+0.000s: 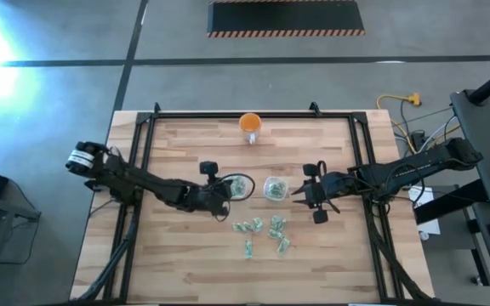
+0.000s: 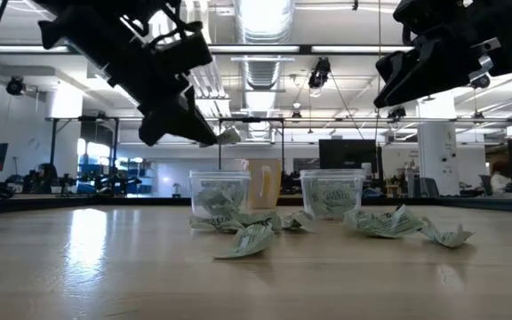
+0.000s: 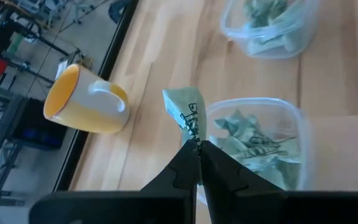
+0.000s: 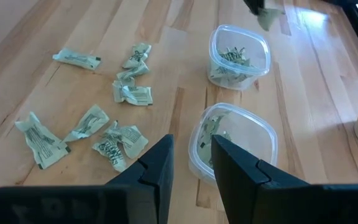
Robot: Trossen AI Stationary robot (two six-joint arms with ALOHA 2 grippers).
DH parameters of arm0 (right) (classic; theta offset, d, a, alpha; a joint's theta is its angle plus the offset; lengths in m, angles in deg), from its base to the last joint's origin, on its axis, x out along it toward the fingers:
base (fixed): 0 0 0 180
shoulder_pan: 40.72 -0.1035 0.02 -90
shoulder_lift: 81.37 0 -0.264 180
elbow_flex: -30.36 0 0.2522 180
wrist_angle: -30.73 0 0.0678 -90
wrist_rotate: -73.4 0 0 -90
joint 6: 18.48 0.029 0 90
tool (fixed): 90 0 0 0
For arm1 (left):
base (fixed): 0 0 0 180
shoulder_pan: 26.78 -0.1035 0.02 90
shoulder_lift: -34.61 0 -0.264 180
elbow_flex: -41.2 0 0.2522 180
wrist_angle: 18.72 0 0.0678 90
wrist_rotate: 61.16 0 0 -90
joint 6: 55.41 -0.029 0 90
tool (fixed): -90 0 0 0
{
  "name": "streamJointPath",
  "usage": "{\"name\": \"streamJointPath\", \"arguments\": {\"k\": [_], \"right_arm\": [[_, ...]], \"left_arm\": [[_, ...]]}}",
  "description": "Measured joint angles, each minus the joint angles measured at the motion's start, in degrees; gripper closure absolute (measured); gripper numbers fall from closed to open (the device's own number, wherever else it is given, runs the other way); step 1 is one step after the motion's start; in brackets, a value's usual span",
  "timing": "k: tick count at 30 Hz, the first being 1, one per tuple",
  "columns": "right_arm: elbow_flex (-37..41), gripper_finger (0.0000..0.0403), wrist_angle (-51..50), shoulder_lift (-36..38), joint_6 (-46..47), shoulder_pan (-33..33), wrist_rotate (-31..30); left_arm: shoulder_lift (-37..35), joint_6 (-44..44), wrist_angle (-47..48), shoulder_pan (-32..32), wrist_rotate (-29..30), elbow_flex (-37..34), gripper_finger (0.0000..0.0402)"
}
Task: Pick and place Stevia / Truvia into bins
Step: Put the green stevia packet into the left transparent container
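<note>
The table [image 1: 177, 255] is pale wood in long planks, framed by dark metal rails. Two bins stand side by side near its middle: clear plastic cups, squarish with rounded corners, alike in size. The left bin [image 1: 240, 186] and the right bin [image 1: 275, 188] each hold several crumpled sachets; how many cannot be told.

More sachets [image 1: 264, 235] lie loose on the table in front of the bins: thin, flat paper, pale green and white, creased and bent. The right wrist view shows about seven of them in a scattered cluster.

The left gripper [image 3: 198, 144] hangs just above the left bin, its dark fingers pinched tight on one sachet [image 3: 185, 112], which sticks up from the tips, folded and printed. In the low view this sachet shows above the bin's rim.

The right gripper [image 4: 190, 149] hovers to the right of the right bin, its fingers standing partly apart with nothing between them.

An orange cup [image 1: 250, 125] with a handle, smooth and round, stands alone near the far edge of the table.
</note>
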Motion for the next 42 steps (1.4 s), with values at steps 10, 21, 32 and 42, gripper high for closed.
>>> {"name": "streamJointPath", "arguments": {"k": [10, 21, 32, 42], "right_arm": [[0.0, 0.0305, 0.2, 0.0, -0.2, 0.0, 0.0], [0.1, 0.0305, 0.3, 0.0, -0.2, 0.0, 0.0], [0.1, 0.0305, 0.3, 0.0, -0.2, 0.0, 0.1], [0.2, 0.0305, 0.1, 0.0, -0.2, 0.0, 0.1]], "left_arm": [[0.4, 0.0, 0.0, -0.9, -0.4, -0.3, 0.0401], [0.8, -1.0, -2.4, -0.9, -1.8, -0.7, 0.0389], [0.7, -1.2, -2.5, -1.0, -1.8, -0.8, 0.0321], [-2.8, -1.3, -1.2, 5.0, -3.3, 0.4, 0.0318]]}}
